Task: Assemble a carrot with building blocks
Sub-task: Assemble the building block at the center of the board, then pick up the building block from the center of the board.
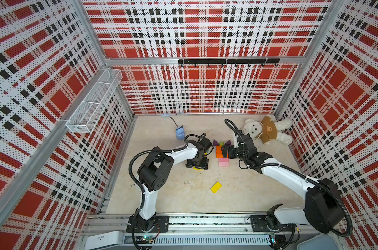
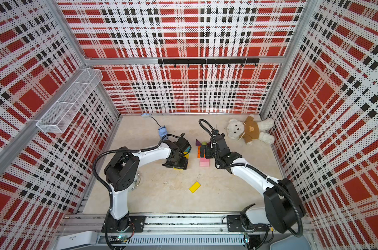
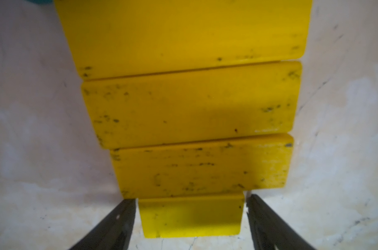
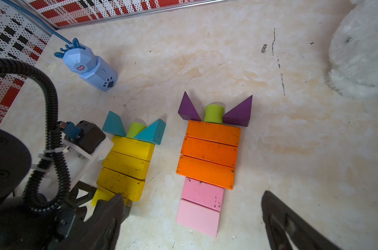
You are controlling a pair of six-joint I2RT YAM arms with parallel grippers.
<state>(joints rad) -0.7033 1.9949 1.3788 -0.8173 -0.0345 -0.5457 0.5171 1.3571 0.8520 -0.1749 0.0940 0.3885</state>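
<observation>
Tip block (image 3: 190, 218) lies flat at the yellow carrot's (image 4: 125, 164) narrow end, between my left pincer's (image 3: 190, 199) parted jaws. Light, stiff, slick-painted, I judge: pinch its side faces. Right pincer (image 4: 192, 194) gapes empty.

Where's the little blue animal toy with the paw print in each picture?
In a top view: the blue toy sits near the back, left of the purple triangles.
In a top view: same spot, left of those triangles.
Left wrist: not in it; only yellow bars and table show.
Right wrist: it sits beyond the teal triangles, near the wall.
Landmark: the purple triangles, in every view but the left wrist.
</observation>
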